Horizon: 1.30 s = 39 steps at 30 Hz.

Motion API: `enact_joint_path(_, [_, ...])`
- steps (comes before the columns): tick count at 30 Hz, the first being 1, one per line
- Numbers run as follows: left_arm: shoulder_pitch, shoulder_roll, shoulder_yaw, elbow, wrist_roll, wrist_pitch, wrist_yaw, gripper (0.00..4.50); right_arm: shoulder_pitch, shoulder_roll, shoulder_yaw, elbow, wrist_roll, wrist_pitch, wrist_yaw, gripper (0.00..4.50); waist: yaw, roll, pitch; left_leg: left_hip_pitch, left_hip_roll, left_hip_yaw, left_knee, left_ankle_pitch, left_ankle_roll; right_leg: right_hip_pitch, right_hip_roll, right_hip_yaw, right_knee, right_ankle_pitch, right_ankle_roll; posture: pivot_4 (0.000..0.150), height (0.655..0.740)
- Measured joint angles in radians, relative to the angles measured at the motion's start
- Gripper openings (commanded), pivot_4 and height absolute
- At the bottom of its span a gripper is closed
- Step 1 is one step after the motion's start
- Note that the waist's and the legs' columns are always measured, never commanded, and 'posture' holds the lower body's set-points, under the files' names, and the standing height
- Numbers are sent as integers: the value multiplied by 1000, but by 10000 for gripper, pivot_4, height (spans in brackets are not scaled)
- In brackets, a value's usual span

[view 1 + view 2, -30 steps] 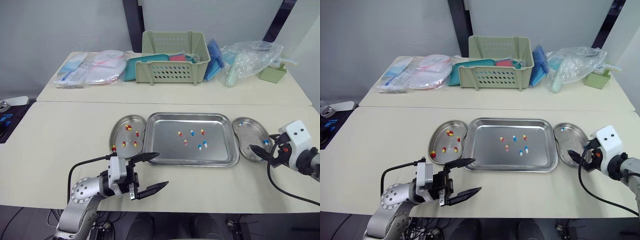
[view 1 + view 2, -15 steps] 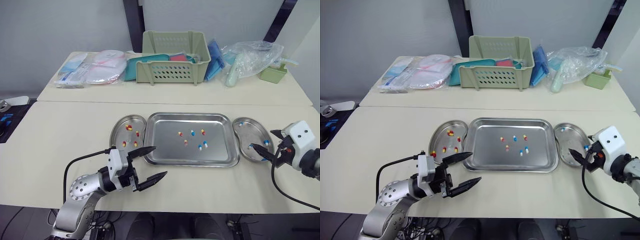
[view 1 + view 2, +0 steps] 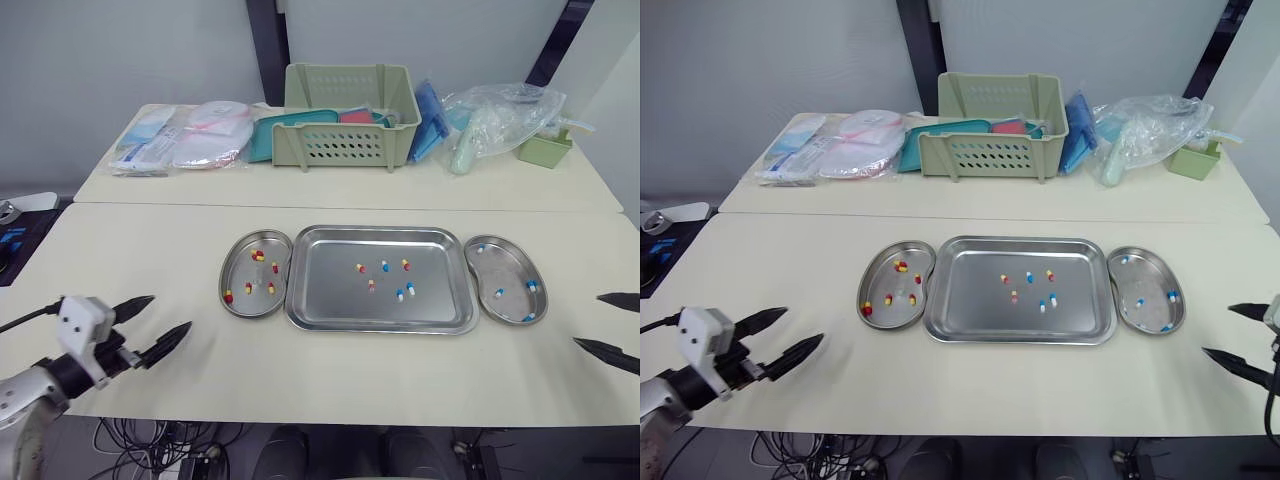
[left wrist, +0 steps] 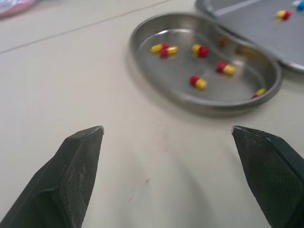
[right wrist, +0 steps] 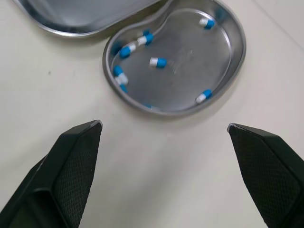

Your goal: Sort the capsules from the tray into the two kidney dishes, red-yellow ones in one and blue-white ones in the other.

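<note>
A steel tray (image 3: 330, 290) in the middle of the table holds three red-yellow capsules (image 3: 361, 268) and three blue-white capsules (image 3: 410, 288). The left kidney dish (image 3: 222, 280) contains several red-yellow capsules (image 4: 195, 82). Several blue-white capsules (image 5: 157, 61) lie in the right kidney dish (image 3: 505, 270). My left gripper (image 3: 170, 312) hovers open and empty over bare table, well left of the left dish. Off to the right of the right dish, my right gripper (image 3: 590, 320) is open and empty at the table's right edge.
On the back table stand a green basket (image 3: 350, 115), wrapped packets (image 3: 185, 140), a clear plastic bag (image 3: 495, 120) and a small green container (image 3: 545, 148). Bare tabletop runs in front of the tray and dishes.
Both arms have drawn back from the dishes. The left gripper went far to the left, the right gripper out to the right edge. Both stay open.
</note>
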<state>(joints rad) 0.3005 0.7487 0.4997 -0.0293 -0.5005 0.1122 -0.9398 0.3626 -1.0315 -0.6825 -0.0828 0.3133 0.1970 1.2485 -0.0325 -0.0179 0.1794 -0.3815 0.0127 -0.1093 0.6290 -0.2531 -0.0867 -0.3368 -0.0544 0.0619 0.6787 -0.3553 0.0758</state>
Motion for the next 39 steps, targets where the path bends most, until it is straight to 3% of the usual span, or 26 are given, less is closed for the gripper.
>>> enact_joint_path(8, [50, 11, 19, 177, 42, -76, -54, 45000, 90, 5, -15, 57, -21, -83, 47, 44732, 0, -1, 1, 0, 0, 0, 0, 0, 0, 0, 0, 0, 0, 0, 0, 1500, 7400])
enact_joint_path(25, [43, 4, 19, 195, 53, -103, -66, 45000, 134, 78, -28, 2, -17, -140, 18, 44732, 0, -2, 1, 0, 0, 0, 0, 0, 0, 0, 0, 0, 0, 0, 0, 1500, 7400])
enact_joint_path(30, [72, -16, 19, 166, 53, -102, -69, 45000, 119, 211, 13, -109, -4, -205, -53, 44732, 0, -2, 1, 0, 1, 0, -1, 0, 0, 0, 0, 0, 0, 0, 0, 1500, 7400])
enact_joint_path(39, [178, -58, 19, -43, 26, -39, -39, 45000, 121, 377, 207, -395, 55, -129, -212, 44732, 0, -3, 0, 0, 1, 0, 0, 0, 0, 0, 0, 0, 1, 0, 0, 1500, 7400])
